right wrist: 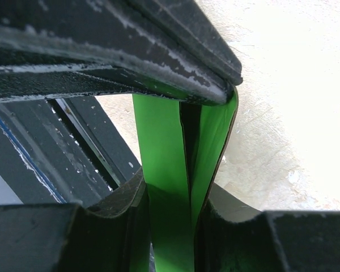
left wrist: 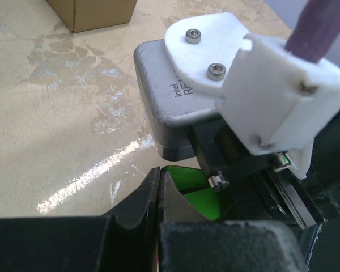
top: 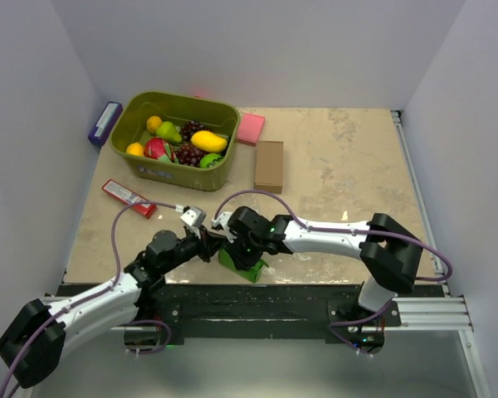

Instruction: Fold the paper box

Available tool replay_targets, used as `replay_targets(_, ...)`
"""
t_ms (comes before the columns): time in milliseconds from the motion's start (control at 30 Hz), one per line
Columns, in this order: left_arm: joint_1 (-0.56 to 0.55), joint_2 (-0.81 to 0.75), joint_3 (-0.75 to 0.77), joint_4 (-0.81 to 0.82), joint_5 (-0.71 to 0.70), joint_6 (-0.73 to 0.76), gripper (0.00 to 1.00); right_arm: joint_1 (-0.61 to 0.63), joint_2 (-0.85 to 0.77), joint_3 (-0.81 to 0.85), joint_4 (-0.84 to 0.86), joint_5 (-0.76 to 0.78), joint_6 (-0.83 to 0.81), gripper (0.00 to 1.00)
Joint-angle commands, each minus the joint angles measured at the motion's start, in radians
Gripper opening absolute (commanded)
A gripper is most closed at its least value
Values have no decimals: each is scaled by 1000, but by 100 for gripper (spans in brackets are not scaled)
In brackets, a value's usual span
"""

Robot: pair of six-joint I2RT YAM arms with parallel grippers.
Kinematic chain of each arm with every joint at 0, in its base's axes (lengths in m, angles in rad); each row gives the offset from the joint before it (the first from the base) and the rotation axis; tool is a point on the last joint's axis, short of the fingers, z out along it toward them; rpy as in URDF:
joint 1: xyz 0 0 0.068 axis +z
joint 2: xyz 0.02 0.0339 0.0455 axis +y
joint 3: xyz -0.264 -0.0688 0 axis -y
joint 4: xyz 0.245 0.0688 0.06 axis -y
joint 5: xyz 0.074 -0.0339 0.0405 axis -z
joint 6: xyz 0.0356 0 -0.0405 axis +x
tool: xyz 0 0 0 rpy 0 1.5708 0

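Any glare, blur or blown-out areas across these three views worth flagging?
Top external view: even, soft light, bright green card paper box clear but partly covered. Left wrist view: glare streak on the beige table, left claw dark and blurred up close. Right wrist view: table washed out at upper right, green card crisp in the right claw.

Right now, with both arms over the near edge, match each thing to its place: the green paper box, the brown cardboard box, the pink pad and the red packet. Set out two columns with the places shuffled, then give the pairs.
Things
1. paper box
2. brown cardboard box
3. pink pad
4. red packet

Places
A. lying flat, left of the basket and nearer than it
B. beside the basket's far right corner
C. pinched in the right gripper
D. right of the basket, nearer than the pink pad

Pairs: 1-C, 2-D, 3-B, 4-A
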Motion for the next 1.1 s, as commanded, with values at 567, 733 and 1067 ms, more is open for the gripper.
replay_targets(567,-17,-34,277,-293,-55,104,0,-50,-6,-69,-29,128,-58,0)
replay_targets(733,-17,44,431,-411,-47,145,0,-47,-35,-49,-53,66,-105,0)
replay_targets(1067,-15,-46,501,-608,-43,144,56,-47,-134,-95,8,-24,-120,0)
